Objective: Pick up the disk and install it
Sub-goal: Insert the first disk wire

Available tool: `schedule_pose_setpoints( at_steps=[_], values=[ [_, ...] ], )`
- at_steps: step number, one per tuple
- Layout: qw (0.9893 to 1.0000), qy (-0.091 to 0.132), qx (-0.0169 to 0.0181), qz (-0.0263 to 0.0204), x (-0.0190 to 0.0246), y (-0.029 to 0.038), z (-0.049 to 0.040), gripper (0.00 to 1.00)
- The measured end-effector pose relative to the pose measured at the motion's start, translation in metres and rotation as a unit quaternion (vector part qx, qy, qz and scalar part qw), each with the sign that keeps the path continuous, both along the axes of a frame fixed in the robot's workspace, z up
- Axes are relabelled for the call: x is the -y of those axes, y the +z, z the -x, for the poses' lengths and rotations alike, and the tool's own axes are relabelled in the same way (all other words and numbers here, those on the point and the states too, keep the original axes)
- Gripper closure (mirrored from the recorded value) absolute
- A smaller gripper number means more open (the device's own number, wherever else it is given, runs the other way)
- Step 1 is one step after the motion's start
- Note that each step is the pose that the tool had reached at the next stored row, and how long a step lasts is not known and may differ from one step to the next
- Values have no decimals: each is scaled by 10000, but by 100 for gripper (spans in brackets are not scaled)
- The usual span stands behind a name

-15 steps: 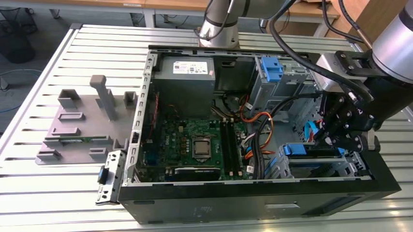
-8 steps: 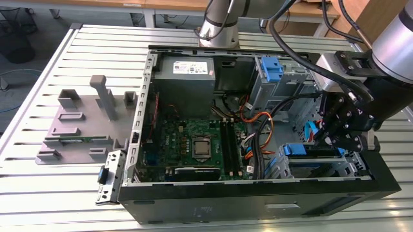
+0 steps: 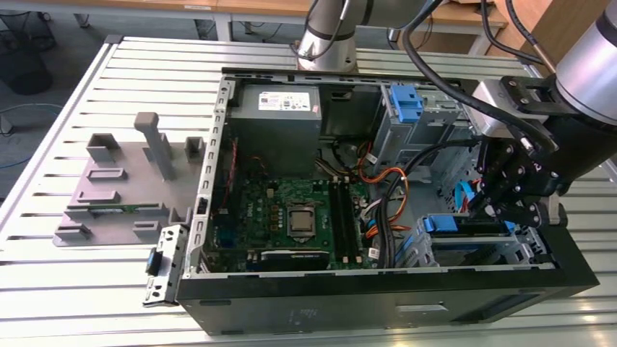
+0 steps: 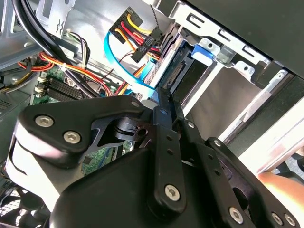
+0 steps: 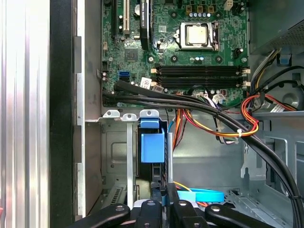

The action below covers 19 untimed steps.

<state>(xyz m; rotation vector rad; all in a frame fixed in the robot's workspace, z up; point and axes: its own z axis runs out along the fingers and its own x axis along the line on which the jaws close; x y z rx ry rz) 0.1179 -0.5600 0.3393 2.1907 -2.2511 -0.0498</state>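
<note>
Slatted metal bench (image 3: 115, 282), open computer case (image 3: 386, 296) lying on it. Gripper (image 3: 506, 210) is down inside the case at the drive cage (image 3: 482, 249). Disk (image 5: 152, 147) sits edge-on in the cage slot, just ahead of the jaws, blue bracket tab showing. Jaws appear drawn together, holding something. Judged seated or nearly so.

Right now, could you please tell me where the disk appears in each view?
Exterior view: the disk sits in the drive cage, on the exterior view's right, with its blue bracket showing.
First wrist view: the disk's blue tab stands in the cage slot.
Second wrist view: the disk's dark edge lies inside the cage.
Shared landmark: the motherboard.
</note>
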Motion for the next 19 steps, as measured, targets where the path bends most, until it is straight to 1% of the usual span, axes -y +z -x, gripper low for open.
schedule_pose_setpoints(
  at_steps=[12,19],
  values=[
    [10000,0,-12,1,0,-35,0,84],
    [10000,0,-12,-1,0,-44,-1,84]
  ],
)
